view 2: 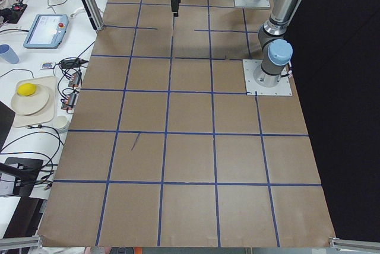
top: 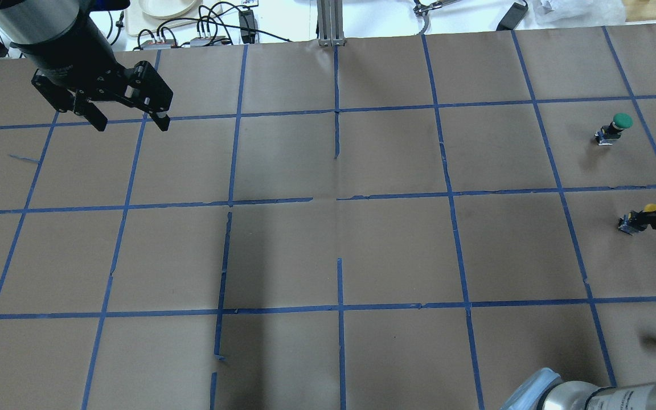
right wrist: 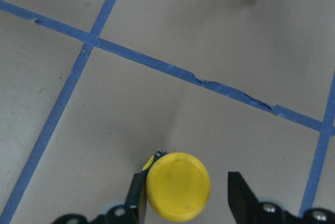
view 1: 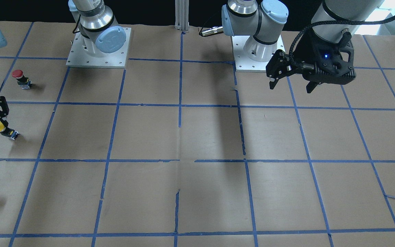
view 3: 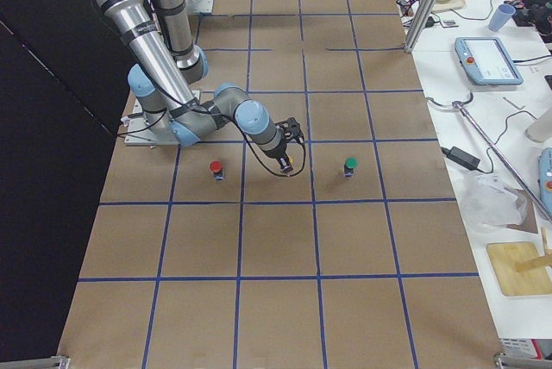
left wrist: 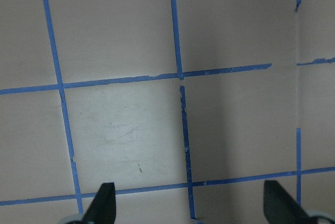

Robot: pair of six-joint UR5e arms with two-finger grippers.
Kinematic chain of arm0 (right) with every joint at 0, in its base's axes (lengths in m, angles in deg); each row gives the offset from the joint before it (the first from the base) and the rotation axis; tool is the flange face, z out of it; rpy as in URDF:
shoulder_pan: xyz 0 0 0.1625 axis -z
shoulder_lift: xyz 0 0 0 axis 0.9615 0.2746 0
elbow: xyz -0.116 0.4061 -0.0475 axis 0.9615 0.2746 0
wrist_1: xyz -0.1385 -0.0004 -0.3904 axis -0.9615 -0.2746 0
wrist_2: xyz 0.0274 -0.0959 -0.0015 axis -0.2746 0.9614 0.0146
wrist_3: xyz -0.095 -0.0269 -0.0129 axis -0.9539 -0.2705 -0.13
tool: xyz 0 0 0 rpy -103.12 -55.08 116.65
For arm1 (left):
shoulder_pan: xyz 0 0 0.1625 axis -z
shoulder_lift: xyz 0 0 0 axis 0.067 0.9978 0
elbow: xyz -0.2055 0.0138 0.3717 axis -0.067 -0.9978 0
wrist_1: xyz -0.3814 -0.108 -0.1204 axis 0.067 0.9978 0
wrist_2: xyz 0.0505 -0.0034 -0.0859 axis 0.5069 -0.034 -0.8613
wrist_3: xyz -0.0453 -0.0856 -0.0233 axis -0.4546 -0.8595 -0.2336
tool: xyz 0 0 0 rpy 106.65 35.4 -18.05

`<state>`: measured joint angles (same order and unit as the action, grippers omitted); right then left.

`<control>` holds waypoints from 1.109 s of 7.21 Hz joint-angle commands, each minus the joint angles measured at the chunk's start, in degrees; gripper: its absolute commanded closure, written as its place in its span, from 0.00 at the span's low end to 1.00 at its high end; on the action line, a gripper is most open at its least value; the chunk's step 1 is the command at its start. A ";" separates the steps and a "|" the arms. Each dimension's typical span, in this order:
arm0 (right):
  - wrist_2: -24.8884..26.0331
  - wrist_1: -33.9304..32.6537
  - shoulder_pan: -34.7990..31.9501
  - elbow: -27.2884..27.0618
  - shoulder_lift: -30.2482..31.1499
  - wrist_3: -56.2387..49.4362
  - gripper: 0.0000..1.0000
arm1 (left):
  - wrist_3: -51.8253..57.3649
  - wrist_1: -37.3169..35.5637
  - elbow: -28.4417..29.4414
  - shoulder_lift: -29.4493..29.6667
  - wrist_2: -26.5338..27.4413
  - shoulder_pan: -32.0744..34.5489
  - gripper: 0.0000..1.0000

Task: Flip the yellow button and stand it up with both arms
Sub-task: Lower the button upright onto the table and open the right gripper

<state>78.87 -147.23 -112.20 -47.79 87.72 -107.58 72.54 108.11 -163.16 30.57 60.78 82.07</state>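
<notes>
The yellow button (view 1: 3,130) is at the robot's right end of the counter (view 1: 201,137), in the square of blue tape (view 1: 149,104) between the red button (view 1: 21,78) and the green button (top: 615,128). All 3 stand in a row, well apart from each other. The yellow button stands upright. Its domed cap points up and its black-and-grey switch body is beneath it.

The right gripper (right wrist: 186,177) is low at the cap, its arm stretched out close over the counter. In the right wrist view the cap sits between the 2 fingers (right wrist: 137,203). It touches 1 of them and a clear gap remains to the other, so the jaws are parted around the cap and not clamped on it. At the top edge of that view a small grey base shows beyond a torn tape line; it is probably the green button's.

The left gripper (view 1: 290,87) hangs above the counter near its own base plate (view 1: 257,67), far from all 3 buttons. Its jaws are spread wide and hold nothing, and a blue light glows on its body. Its wrist view shows only the 2 dark fingertips (left wrist: 104,203) over brown paper and crossing tape lines.

The red button stands with its cap up, nearer the robot; the green button stands likewise, farther from it.
</notes>
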 commanded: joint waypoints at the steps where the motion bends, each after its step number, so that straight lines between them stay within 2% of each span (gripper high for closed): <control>1: 0.23 0.00 0.00 0.00 0.09 0.01 0.18 | 0.02 0.00 0.00 -0.08 0.00 -0.22 0.01; 2: 0.23 0.00 0.00 0.09 0.26 0.10 0.03 | 0.02 0.00 0.00 0.00 -0.09 -0.22 0.01; 3: 0.92 0.78 -0.17 0.53 1.13 1.93 0.01 | 0.02 -0.08 0.00 0.00 -0.09 -0.22 0.01; 4: 3.28 4.88 -0.70 2.44 1.40 7.34 0.01 | 0.11 -0.43 -0.09 0.00 0.00 -0.22 0.01; 6: 3.65 12.70 -2.54 7.62 2.89 13.59 0.01 | 0.02 -0.44 0.00 0.00 0.08 -0.31 0.01; 8: 7.51 24.46 -5.69 14.12 5.88 25.70 0.01 | 0.02 -0.35 0.00 -0.08 0.17 -0.40 0.00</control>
<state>84.54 -129.89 -115.91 -37.65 91.97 -89.15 72.57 107.73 -163.18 30.51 60.92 81.71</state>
